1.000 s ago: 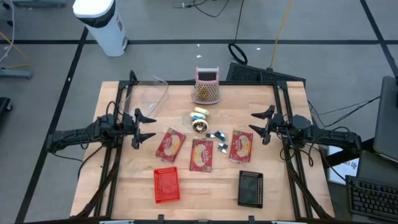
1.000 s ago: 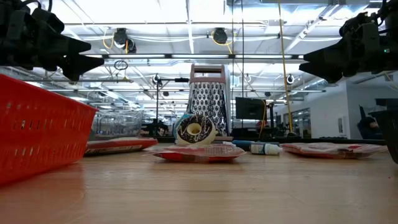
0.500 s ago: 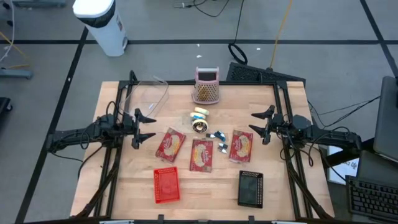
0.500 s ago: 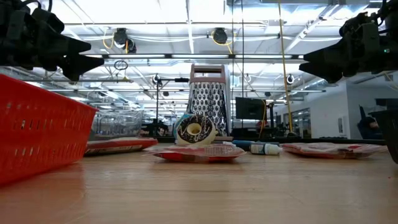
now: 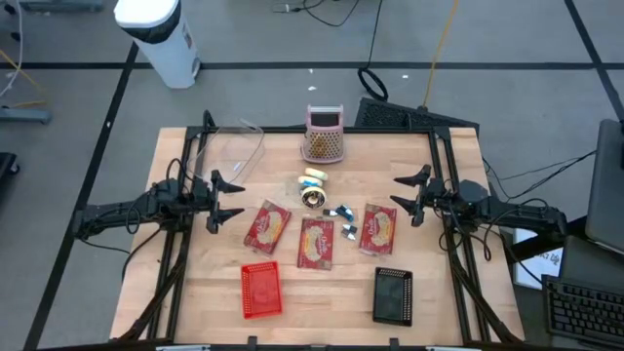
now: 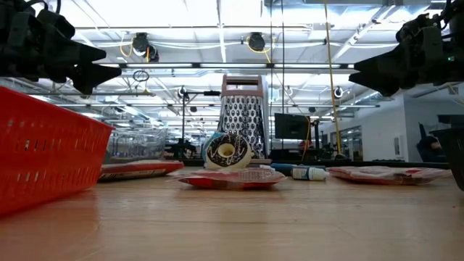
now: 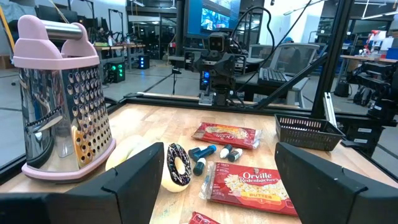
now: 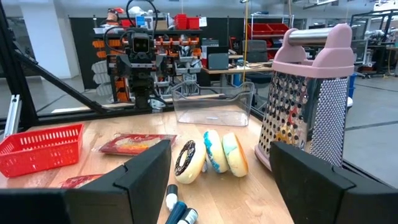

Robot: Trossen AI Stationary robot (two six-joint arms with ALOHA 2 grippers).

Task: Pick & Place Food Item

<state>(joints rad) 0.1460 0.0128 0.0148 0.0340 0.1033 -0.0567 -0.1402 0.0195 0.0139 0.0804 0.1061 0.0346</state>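
Observation:
Three red popcorn packets (image 5: 267,226) (image 5: 316,242) (image 5: 378,228) lie flat mid-table. Behind them, a chocolate-iced donut (image 5: 312,199) stands on edge beside two lighter donuts (image 5: 312,178) (image 8: 224,154). My left gripper (image 5: 232,200) hovers open above the table's left side, pointing level toward the middle, with nothing between its fingers (image 7: 134,180). My right gripper (image 5: 402,193) hovers open above the right side, facing it, also with nothing between its fingers. Both stand well apart from the food.
A pink-framed metal grater (image 5: 324,134) stands at the far middle and a clear plastic tub (image 5: 234,151) at the far left. A red basket (image 5: 260,290) and a black basket (image 5: 393,294) sit near the front edge. Small blue-and-white tubes (image 5: 343,219) lie between the packets.

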